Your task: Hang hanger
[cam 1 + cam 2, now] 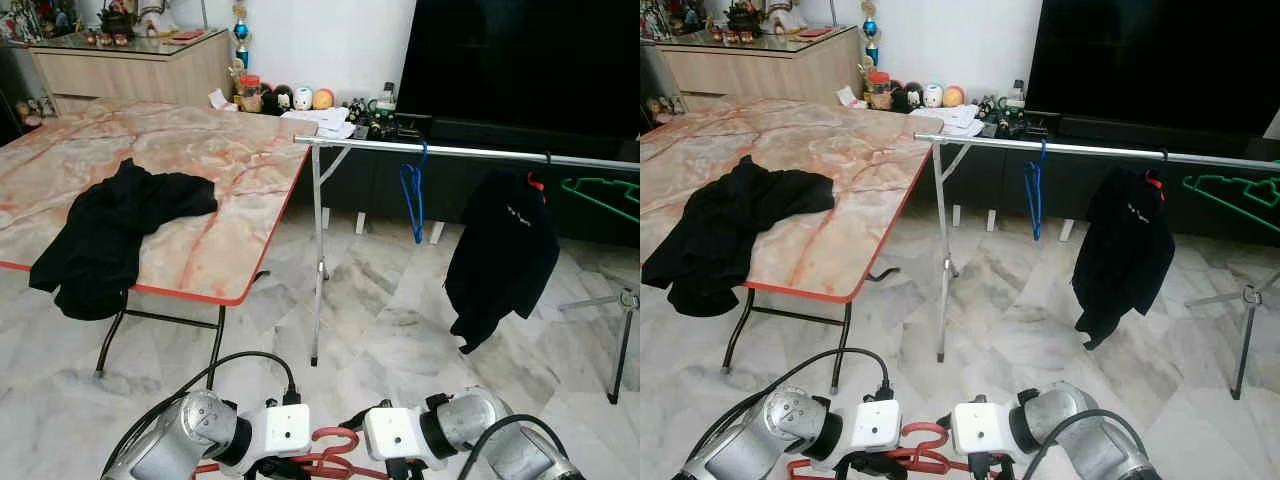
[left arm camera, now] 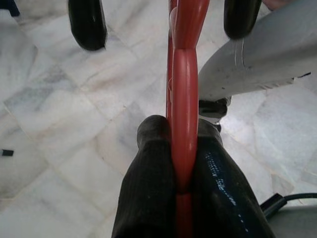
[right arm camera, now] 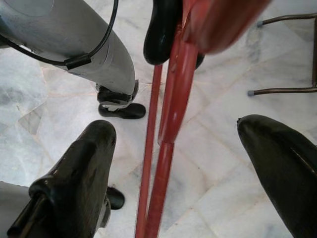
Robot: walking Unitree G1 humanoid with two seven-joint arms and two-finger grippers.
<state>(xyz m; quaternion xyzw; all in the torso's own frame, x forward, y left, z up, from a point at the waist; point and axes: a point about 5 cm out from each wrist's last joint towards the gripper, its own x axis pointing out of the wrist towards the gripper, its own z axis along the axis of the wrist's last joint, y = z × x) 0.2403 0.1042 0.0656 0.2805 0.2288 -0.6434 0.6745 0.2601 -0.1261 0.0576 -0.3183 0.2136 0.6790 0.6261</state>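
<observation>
A red plastic hanger is held low in front of me, between my two wrists. My left gripper is shut on its red bar. My right gripper is open, its two black fingers standing either side of the hanger's bars without touching them. A silver clothes rail runs across ahead on the right. On it hang a blue hanger, a black garment on a red hook, and a green hanger.
A marble-patterned folding table with a red edge stands at the left, a black garment draped over its front. A large dark TV and a low shelf of small ornaments stand behind the rail. The floor is pale marble tile.
</observation>
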